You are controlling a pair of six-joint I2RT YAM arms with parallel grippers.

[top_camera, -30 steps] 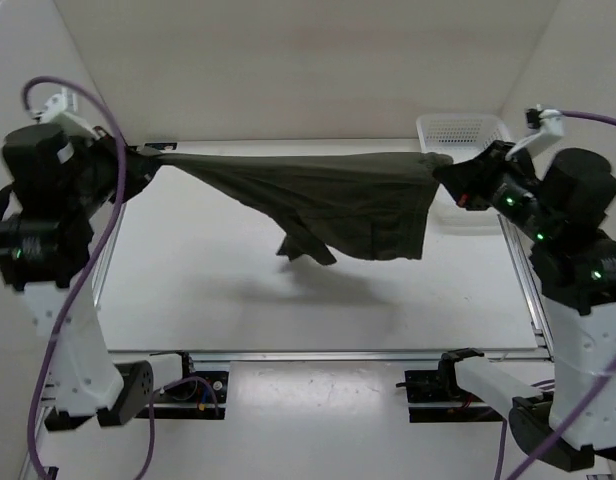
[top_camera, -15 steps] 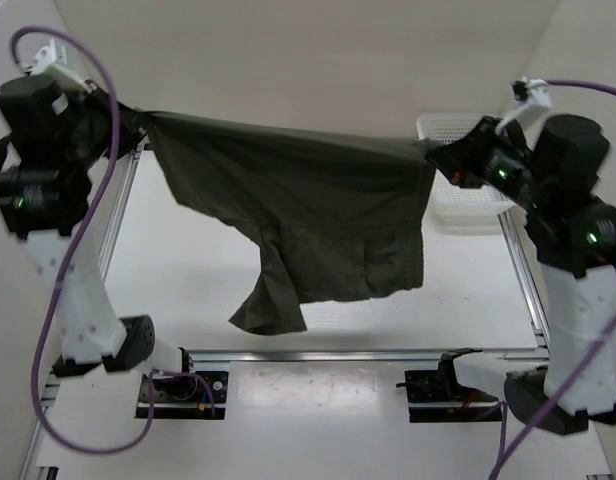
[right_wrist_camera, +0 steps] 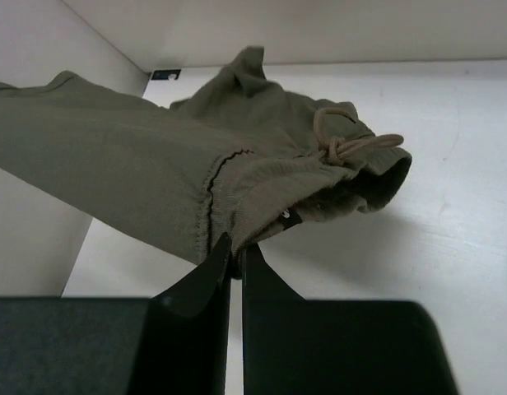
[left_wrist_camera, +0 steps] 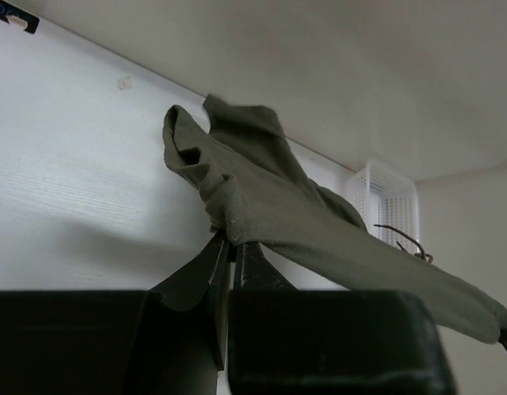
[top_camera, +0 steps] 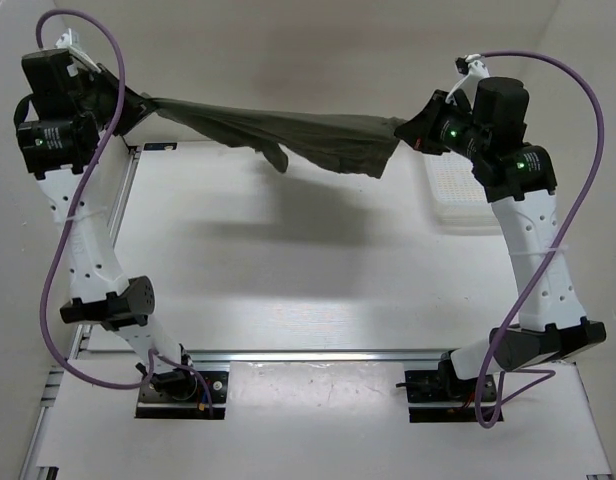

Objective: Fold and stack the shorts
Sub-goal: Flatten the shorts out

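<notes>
- The shorts (top_camera: 323,138) hang bunched and stretched in mid-air between the two arms, above the far side of the surface (top_camera: 288,260).
- The left end effector (top_camera: 136,105) is clenched on one end.
- The right end effector (top_camera: 416,135) is clenched on the other end, near the drawstring (right_wrist_camera: 344,141).
- No tidy fold shows, so laying flat, folding and stacking all seem left to do.

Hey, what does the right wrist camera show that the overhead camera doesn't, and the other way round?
Only the right wrist view: the tan drawstring, knotted at the waistband. Only the overhead view: the left gripper holding the far end, so the shorts hang stretched above the table, and a white basket behind the right arm. Both: the olive shorts pinched in the shut right gripper.
</notes>
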